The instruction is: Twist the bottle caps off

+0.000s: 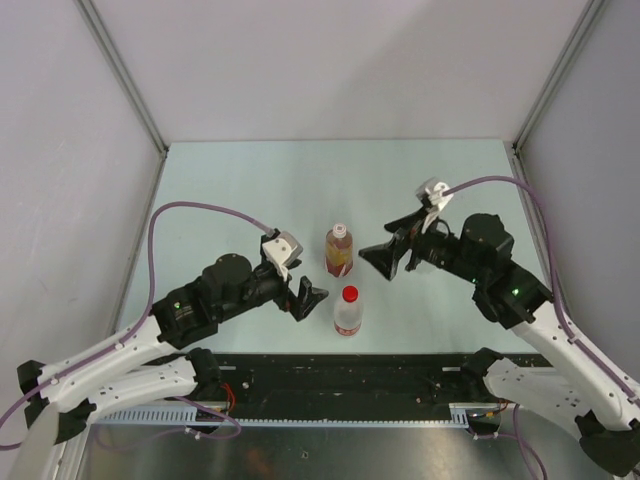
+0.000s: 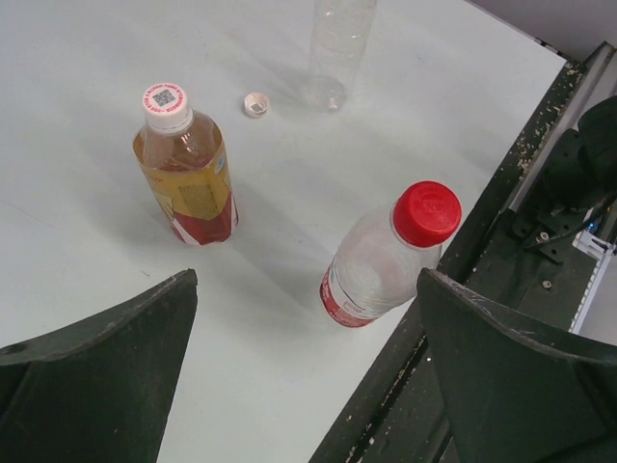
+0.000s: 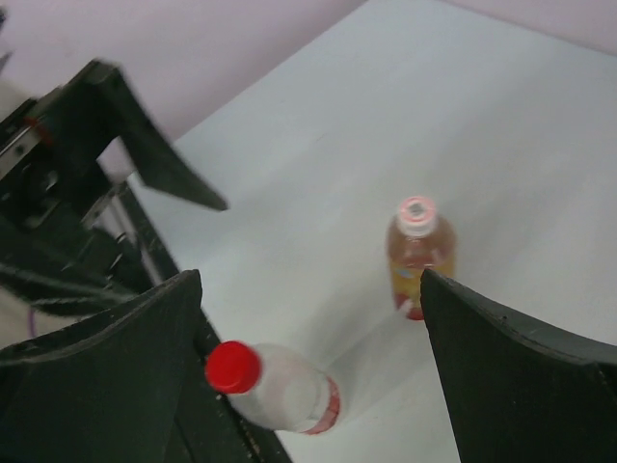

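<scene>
- Left wrist view has my left claw [image 1: 310, 298] spread wide and empty, pointed at the bottles.
- My right claw [image 1: 390, 242] is also spread and empty. It faces the amber bottle [image 1: 339, 252] from the opposite side, so one claw could steady the body while the other twists.
- That amber bottle stands upright on the desk [image 1: 250, 190] with its white cap [image 2: 166, 104] on.
- Nearer my bases than the amber bottle, the red-capped bottle [image 1: 348, 312] stands with its red cap [image 2: 427, 212] on.
- Beyond the amber bottle, a loose cap [image 2: 255, 103] lies beside a clear bottle [image 2: 337, 48]. Its neck is out of frame, so I only guess the cap is its own.
</scene>
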You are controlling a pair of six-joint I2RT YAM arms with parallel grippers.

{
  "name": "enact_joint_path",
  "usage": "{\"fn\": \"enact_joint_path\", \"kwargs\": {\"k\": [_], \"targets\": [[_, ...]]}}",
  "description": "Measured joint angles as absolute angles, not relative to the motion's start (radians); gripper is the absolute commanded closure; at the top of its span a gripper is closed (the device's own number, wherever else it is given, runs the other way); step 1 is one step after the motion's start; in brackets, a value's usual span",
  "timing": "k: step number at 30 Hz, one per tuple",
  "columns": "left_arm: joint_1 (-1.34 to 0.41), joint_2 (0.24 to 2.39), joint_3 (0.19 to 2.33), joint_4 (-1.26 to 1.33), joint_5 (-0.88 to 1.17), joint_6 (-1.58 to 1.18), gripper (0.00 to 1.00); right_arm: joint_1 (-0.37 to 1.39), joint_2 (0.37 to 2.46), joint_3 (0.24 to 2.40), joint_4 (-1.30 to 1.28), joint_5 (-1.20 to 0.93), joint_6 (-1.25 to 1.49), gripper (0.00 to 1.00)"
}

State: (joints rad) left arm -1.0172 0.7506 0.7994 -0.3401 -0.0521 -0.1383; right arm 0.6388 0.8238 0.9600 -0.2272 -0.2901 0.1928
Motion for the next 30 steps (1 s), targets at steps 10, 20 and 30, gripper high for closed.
{"fn": "enact_joint_path", "kwargs": {"k": [10,20,30], "targets": [[-1.017,0.76,0.791,-0.348,-0.177,-0.223,0.01,1.062,0.892,0.961,-0.347,-0.121,0.128,0.03],[-1.017,0.759,0.786,-0.358,-0.208,-0.262,0.01,1.235,1.02,0.962,-0.415,0.243,0.12,0.13],[-1.017,0.759,0.785,-0.362,-0.209,-0.263,0.01,1.224,1.02,0.947,-0.41,0.306,0.134,0.76]]}}
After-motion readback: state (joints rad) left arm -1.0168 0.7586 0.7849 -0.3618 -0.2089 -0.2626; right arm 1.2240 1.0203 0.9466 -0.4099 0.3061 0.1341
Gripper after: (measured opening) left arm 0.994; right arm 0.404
